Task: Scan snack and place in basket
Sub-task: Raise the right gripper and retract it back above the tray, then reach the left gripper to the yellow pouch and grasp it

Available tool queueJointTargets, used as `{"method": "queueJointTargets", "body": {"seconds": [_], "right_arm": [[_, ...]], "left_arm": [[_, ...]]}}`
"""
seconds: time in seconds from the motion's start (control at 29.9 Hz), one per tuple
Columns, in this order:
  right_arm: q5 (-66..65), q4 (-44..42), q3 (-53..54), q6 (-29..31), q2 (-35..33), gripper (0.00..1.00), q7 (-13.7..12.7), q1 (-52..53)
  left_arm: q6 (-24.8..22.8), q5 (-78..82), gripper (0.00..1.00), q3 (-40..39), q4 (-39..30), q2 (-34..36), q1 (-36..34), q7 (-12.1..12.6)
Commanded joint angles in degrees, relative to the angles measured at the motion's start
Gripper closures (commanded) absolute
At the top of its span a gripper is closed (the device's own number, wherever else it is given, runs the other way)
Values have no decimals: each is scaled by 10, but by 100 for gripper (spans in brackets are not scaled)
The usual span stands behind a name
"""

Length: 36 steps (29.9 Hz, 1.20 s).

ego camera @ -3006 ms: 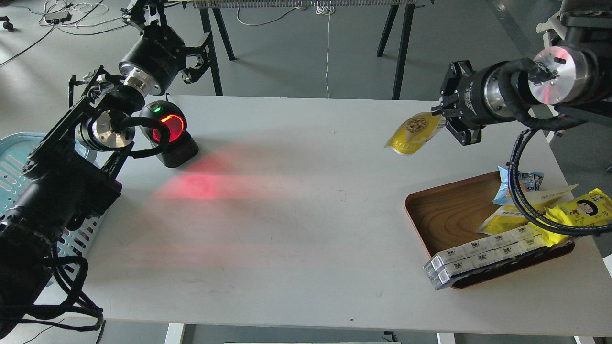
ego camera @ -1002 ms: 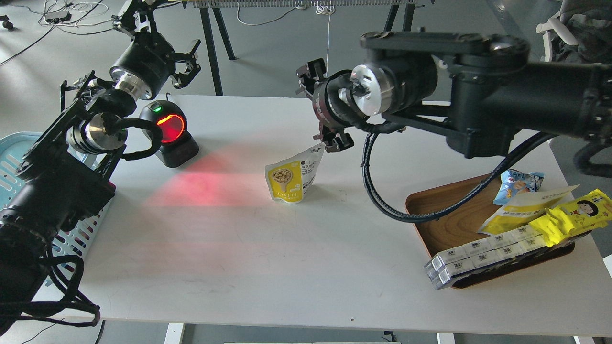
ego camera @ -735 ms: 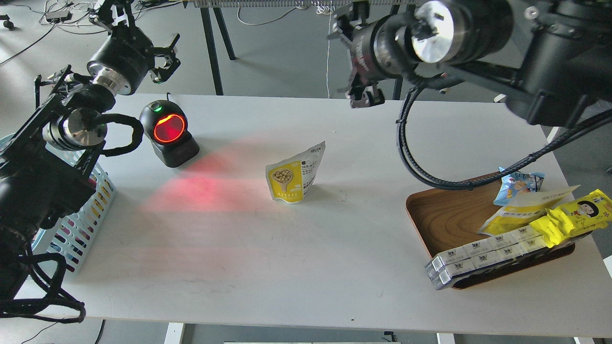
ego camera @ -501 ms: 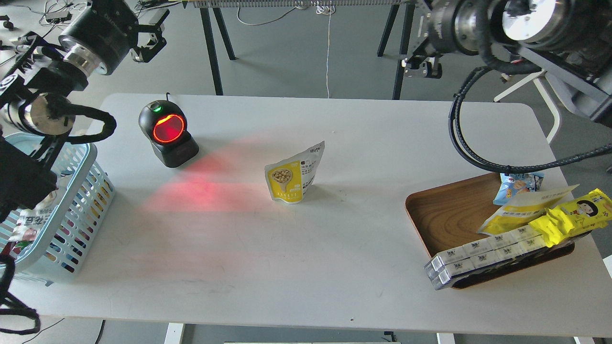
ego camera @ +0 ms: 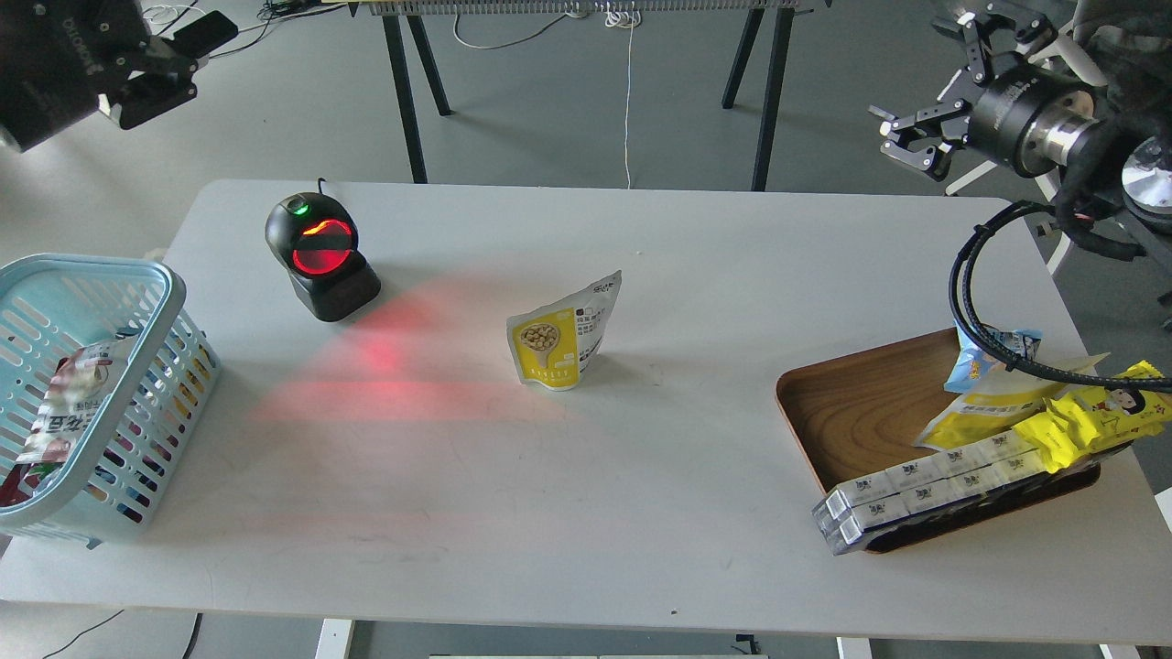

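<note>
The snack (ego camera: 561,335), a yellow-and-white pouch with a round nut picture, stands upright on the white table's middle, right of the red glow from the black scanner (ego camera: 320,255). Nothing touches it. The light blue basket (ego camera: 170,291) sits at the table's left edge with a red-and-white packet inside. My left gripper (ego camera: 179,62) is high at the top left corner, open and empty, far from the basket and the pouch. My right gripper (ego camera: 934,84) is high at the top right, beyond the table's far edge, open and empty.
A brown wooden tray (ego camera: 847,403) at the right holds a row of white boxes (ego camera: 925,485), a bright yellow cartoon wrapper (ego camera: 1094,412) and a blue-and-white packet (ego camera: 993,352). My right arm's black cable (ego camera: 971,302) hangs over the tray.
My right gripper set the pouch upright on the table, let go and drew back up to the far right. My left arm rose to the top left, uncovering the basket.
</note>
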Motion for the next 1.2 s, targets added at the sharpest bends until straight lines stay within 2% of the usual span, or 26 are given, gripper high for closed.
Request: {"method": "queueJointTargets", "body": {"seconds": [0.0, 0.1, 0.2, 0.3, 0.5, 0.73, 1.0, 1.17], "right_arm": [[1, -17, 8, 43, 13, 6, 28, -27], [1, -16, 18, 50, 14, 6, 33, -41], [1, -16, 22, 50, 14, 6, 34, -47], [1, -16, 22, 50, 20, 6, 34, -47], [0, -14, 21, 48, 27, 6, 34, -47], [0, -12, 19, 47, 28, 6, 34, -47], [-2, -13, 19, 46, 32, 6, 34, -47], [-3, -17, 17, 45, 39, 6, 35, -47]], "left_arm": [[-43, 22, 0, 0, -56, 93, -7, 1], [-105, 57, 0, -6, -54, 129, -35, 2], [-113, 138, 0, -6, -54, 156, -83, 2], [-113, 220, 0, -6, -54, 148, -130, 2], [-113, 373, 0, -5, -54, 93, -166, 6], [-113, 499, 0, -5, -54, 20, -167, 11], [-113, 684, 0, 6, -54, -101, -153, 21], [-113, 774, 0, 52, -54, -158, -144, 28]]}}
